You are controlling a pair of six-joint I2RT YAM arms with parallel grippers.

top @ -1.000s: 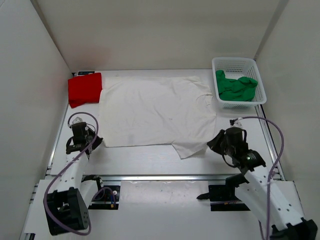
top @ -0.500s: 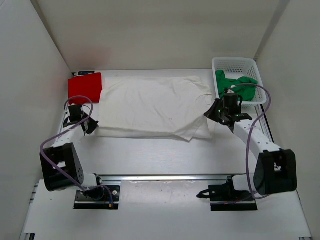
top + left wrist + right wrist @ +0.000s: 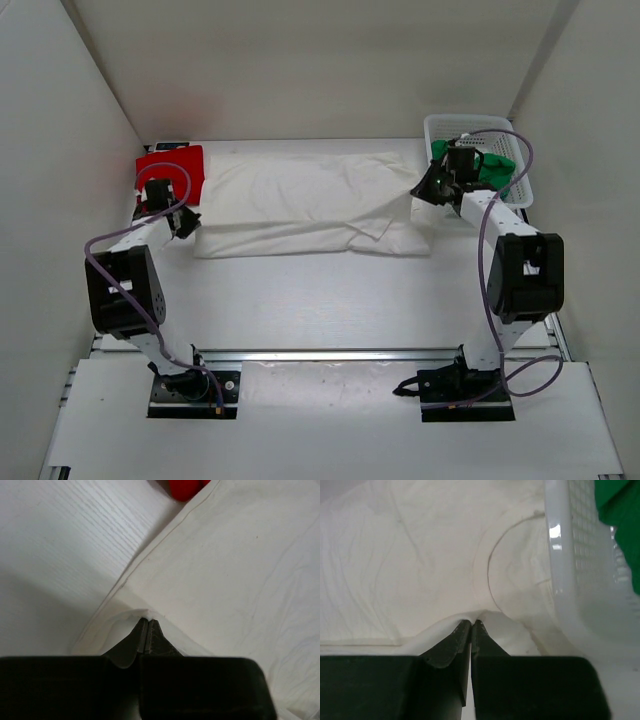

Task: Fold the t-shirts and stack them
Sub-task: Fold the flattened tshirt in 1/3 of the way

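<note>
Since a second ago both arms have swung from the near side to the far side, carrying the near hem of the white t-shirt (image 3: 310,205) over itself. What lay spread flat is now a doubled, wrinkled band across the far part of the table (image 3: 320,300). Three t-shirts show: the white one, one red t-shirt (image 3: 185,160) folded at the far left, and one green t-shirt (image 3: 492,172) bunched in the single white basket (image 3: 440,120) at the far right. Of the two grippers, the left gripper (image 3: 146,624) is pressed together on a white cloth edge, and the right gripper (image 3: 471,624) pinches white cloth just near of the collar.
</note>
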